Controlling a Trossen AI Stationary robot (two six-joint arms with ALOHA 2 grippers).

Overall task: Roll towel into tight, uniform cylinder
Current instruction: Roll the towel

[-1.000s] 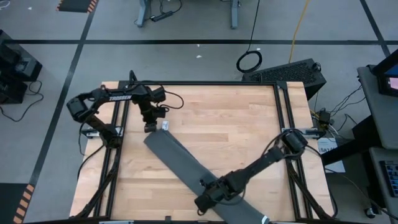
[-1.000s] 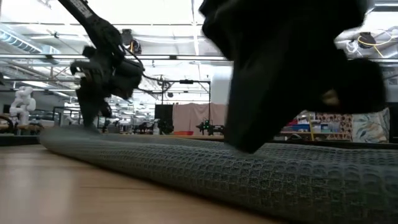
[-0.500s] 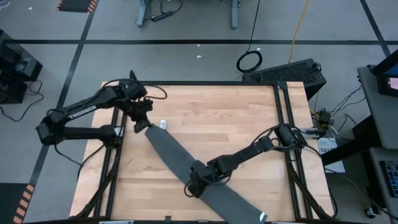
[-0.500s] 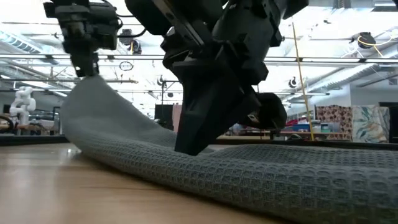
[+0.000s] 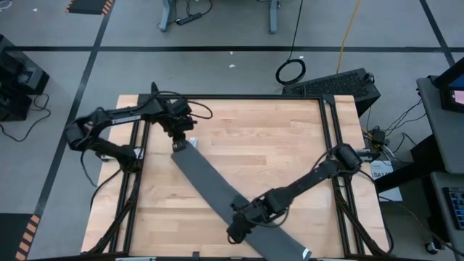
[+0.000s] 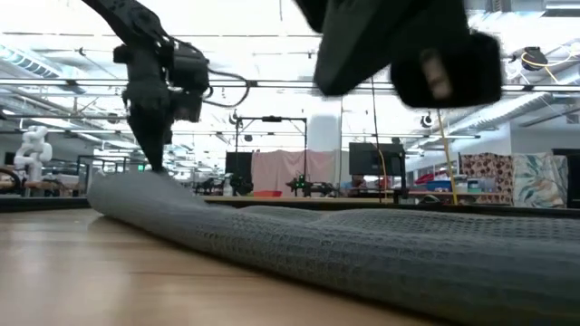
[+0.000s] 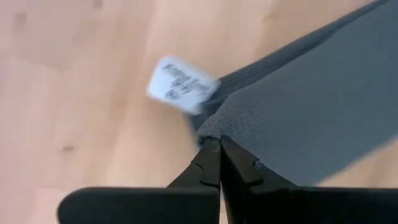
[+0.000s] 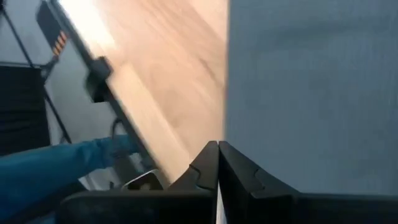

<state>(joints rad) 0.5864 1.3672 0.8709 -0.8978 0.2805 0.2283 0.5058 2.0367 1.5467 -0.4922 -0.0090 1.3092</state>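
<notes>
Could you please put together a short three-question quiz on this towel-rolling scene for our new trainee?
1. True or false: the towel already lies rolled into a cylinder.
2. Which claw pinches the towel corner beside the white tag? A) left claw B) right claw
3. Fill in: the towel lies as a long ___ strip across the wooden table.

Key: 1 false, it lies flat and folded; 2 A, the left claw is shut on that corner, while the right claw is shut in the air above the towel farther along; 3 diagonal.
</notes>
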